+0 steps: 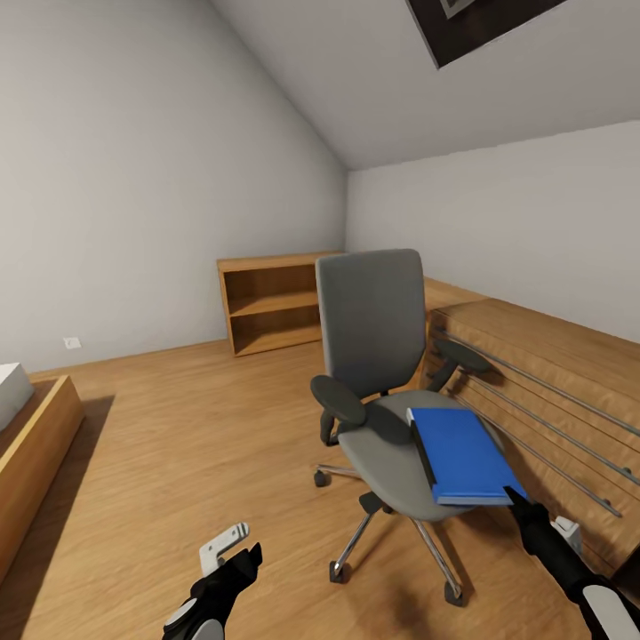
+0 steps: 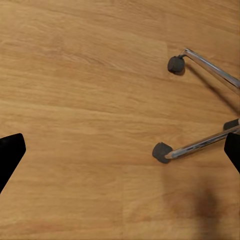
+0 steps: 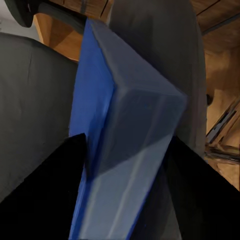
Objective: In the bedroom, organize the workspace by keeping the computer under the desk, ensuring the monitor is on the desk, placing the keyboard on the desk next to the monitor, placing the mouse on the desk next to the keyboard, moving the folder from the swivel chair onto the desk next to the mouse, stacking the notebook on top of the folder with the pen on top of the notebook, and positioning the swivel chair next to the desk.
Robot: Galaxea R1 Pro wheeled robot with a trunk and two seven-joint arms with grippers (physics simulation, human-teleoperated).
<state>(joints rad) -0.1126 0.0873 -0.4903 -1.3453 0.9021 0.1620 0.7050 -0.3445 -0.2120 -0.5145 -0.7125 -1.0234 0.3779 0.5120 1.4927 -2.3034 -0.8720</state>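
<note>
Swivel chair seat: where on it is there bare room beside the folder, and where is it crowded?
Bare grey seat lies between the left armrest and the folder. The folder's side is crowded: it overhangs the seat edge there, the right tool is at its near corner, and the wooden cabinet stands close behind.

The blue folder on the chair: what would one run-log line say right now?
right gripper: closed on folder edge | folder: on swivel chair seat | left gripper: open, over floor
</note>
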